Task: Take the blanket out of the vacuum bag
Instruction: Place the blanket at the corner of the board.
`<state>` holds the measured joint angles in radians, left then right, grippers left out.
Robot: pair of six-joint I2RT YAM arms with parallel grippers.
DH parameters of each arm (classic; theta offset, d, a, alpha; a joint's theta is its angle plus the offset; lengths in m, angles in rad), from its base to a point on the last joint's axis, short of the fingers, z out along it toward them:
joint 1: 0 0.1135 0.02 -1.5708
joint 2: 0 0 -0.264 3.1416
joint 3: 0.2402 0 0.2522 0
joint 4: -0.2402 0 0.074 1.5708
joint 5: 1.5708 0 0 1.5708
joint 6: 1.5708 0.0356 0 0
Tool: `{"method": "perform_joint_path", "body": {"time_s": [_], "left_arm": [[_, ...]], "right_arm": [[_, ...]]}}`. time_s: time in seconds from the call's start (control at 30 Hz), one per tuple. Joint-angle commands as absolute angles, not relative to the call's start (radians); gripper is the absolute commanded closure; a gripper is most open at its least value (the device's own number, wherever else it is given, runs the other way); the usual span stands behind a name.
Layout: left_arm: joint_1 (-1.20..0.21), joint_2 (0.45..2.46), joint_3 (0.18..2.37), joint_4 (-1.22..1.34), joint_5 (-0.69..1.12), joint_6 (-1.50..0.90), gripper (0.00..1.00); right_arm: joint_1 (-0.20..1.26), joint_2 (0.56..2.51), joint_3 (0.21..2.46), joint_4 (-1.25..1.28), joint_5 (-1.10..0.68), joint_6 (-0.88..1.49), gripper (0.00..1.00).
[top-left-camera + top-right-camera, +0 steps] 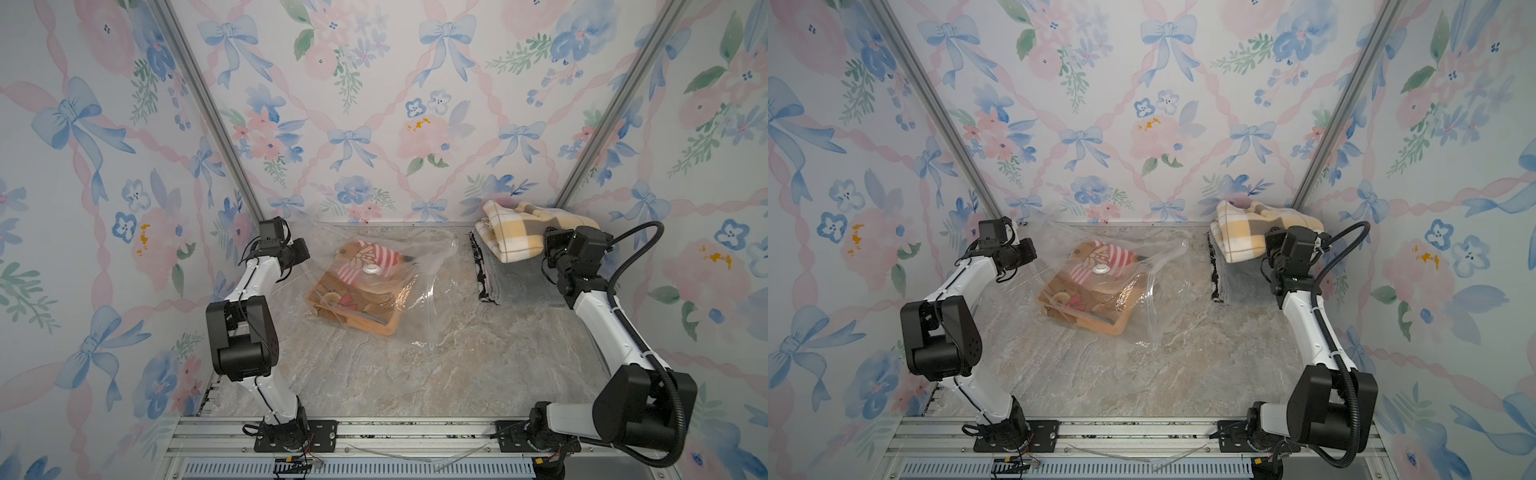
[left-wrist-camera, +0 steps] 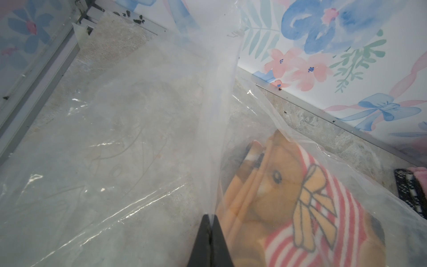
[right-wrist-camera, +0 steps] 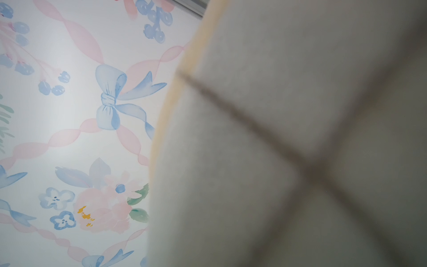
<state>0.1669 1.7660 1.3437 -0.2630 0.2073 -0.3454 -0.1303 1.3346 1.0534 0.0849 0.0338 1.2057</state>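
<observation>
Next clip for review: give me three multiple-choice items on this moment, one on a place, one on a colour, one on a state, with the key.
1. Where does the yellow plaid blanket lie?
A. at the front edge
B. on the folded grey cloth at the back, on the robot's right
C. beside the left arm's base

2. What colour is the valve cap?
A. blue
B. black
C. white

3. How does the left gripper stand?
A. wide open, touching nothing
B. shut on plastic of the vacuum bag
C. shut on the plaid blanket

Key: 1 B, both top views show it atop the grey stack. 2 C, it is a white disc on the bag's upper face. 3 B, the left wrist view shows the jaws together with film pinched between them.
</observation>
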Motion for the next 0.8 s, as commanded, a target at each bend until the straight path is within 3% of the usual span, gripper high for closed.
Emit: {"method": "perform_joint_path", "body": {"time_s": [0.0, 0.77], "left_arm": [[0.168, 1.751, 1.329, -0.257, 0.219, -0.345, 1.0], [0.17, 1.741, 1.327, -0.256, 0.229, -0.347, 1.0]], "right_arm": [[-0.13, 1.277, 1.037, 0.086, -0.017, 1.211, 1.0], [-0.207, 1.241, 0.773, -0.005, -0.178, 1.154, 0.97]]}}
